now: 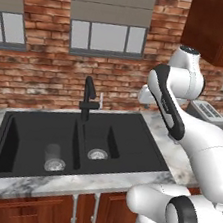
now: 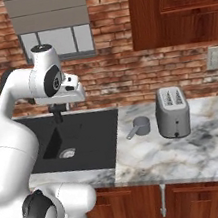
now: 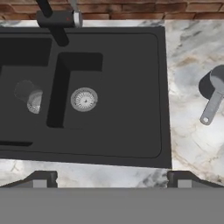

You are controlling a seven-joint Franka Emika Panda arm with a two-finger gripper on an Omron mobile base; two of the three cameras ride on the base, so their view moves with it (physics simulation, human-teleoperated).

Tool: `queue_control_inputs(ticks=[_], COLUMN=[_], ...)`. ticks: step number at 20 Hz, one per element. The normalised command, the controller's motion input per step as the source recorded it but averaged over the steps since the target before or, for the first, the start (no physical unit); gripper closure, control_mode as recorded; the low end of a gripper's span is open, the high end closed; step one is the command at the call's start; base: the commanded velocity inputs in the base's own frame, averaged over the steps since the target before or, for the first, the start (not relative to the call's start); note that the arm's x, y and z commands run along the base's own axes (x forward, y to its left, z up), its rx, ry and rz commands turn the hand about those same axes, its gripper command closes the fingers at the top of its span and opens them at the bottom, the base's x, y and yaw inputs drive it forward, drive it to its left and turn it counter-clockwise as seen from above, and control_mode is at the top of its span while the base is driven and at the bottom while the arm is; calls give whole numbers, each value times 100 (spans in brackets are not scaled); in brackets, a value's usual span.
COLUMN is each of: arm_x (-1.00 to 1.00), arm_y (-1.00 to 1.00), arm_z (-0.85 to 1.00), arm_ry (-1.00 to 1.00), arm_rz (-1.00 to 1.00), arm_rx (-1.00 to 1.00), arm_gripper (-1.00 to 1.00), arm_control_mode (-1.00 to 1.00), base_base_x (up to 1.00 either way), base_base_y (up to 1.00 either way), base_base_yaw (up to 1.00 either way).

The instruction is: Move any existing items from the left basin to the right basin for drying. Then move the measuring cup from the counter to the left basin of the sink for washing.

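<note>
A clear glass point(image 1: 53, 158) stands in the left basin point(image 1: 23, 143) by its drain, and the gripper point(image 3: 111, 181) hovers high over the sink with fingers wide apart and empty. The step in hand is likely fetching that glass: swing left, descend straight over it, straddle its wall and close gently before lifting over the divider. The measuring cup point(image 2: 140, 125) waits on the counter point(image 2: 200, 156) beside the toaster point(image 2: 172, 112).

The arm point(image 1: 200, 142) is built of glossy white rounded shells, joined by dark grey to black rings and end caps at each joint. A black strip runs along one upper link, and the gripper point(image 3: 112, 179) ends in two small dark finger tips point(image 3: 41, 178)
</note>
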Motion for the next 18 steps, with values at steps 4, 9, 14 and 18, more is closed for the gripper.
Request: queue_control_inputs(ticks=[4, 9, 14, 18], arm_x=[0, 0, 0, 0], arm_y=[0, 0, 0, 0], arm_z=[0, 0, 0, 0], arm_ry=[0, 0, 0, 0], arm_rz=[0, 0, 0, 0], arm_rx=[0, 0, 0, 0], arm_gripper=[-100, -100, -100, -100], arm_control_mode=[100, 100, 100, 100], base_base_x=[27, 24, 25, 17], base_base_y=[33, 38, 32, 15], base_base_yaw=[3, 5, 8, 8])
